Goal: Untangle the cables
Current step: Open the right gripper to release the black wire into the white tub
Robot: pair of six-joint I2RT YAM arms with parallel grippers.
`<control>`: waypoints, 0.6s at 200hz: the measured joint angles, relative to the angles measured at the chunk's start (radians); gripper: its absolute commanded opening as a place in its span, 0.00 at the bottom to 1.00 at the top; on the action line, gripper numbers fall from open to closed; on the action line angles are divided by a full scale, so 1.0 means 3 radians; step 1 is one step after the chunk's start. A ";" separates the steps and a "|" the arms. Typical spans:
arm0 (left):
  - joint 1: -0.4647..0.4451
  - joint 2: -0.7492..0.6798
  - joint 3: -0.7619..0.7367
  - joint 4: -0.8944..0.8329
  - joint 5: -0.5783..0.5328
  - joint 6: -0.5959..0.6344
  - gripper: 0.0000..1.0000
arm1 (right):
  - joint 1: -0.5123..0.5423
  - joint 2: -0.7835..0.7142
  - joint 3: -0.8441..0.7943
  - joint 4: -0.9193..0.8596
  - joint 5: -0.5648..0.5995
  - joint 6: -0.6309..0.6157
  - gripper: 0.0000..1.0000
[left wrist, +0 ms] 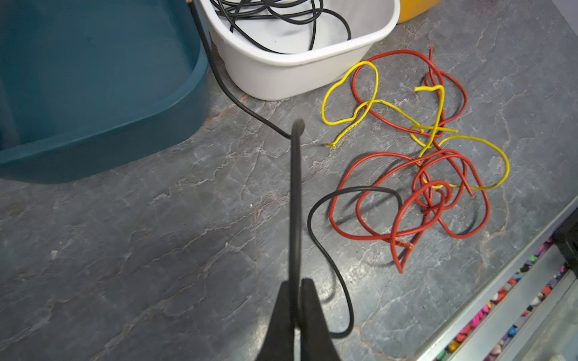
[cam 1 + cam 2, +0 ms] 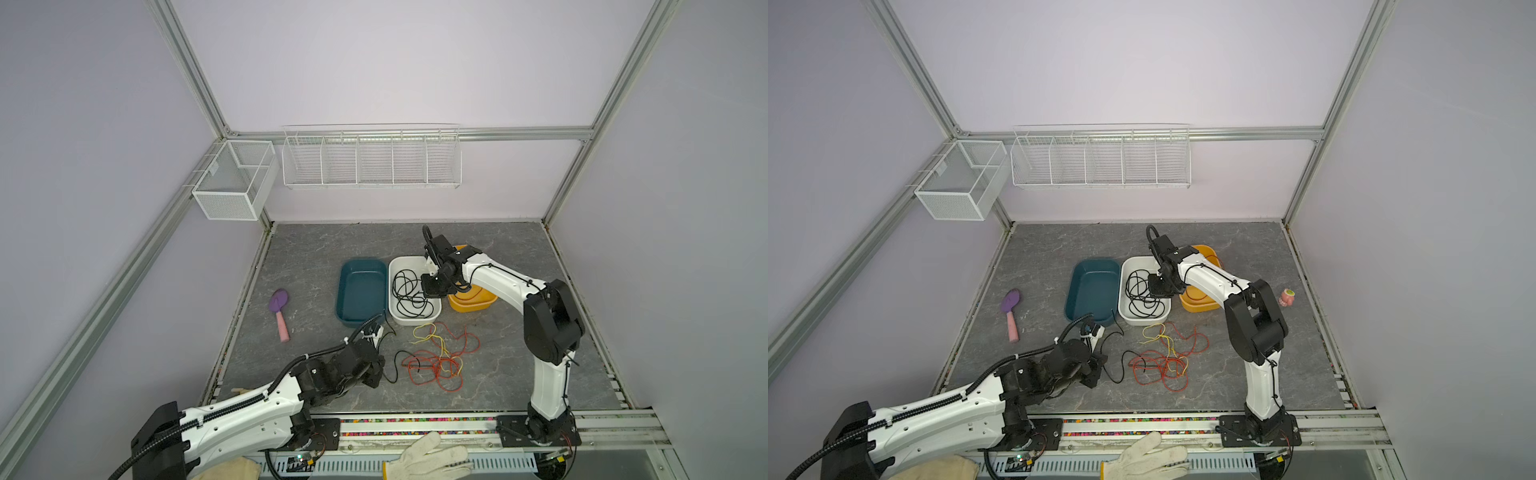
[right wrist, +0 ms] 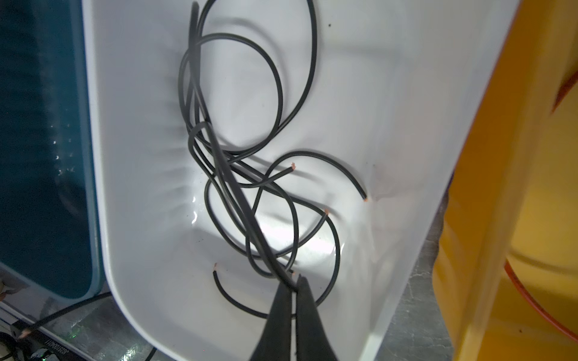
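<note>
No legible text, just a blurred code (image 3: 58,343) (upside down) on a black strip (image 3: 34,336)

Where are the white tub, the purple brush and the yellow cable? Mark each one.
white tub (image 1: 281,78), left wrist view, front wall.
purple brush (image 2: 278,300), in a top view, bristle head.
yellow cable (image 1: 376,81), left wrist view, its loop nearest the tub.

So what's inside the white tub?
Only black cables in the white tub: loose overlapping loops with bare copper ends, one strand pinched in the shut right gripper. No red or yellow ones. The gripper covers part of its floor.
</note>
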 measured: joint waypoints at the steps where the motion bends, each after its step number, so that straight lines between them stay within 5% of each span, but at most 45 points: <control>1: -0.0001 0.0000 0.0000 0.0000 0.0000 0.0000 0.00 | 0.0000 0.0000 0.0000 -0.0001 0.0000 0.0000 0.08; 120: -0.0014 0.0011 0.0000 0.0011 -0.0004 0.0001 0.00 | 0.0014 -0.0248 0.0000 -0.0215 0.0079 -0.0042 0.41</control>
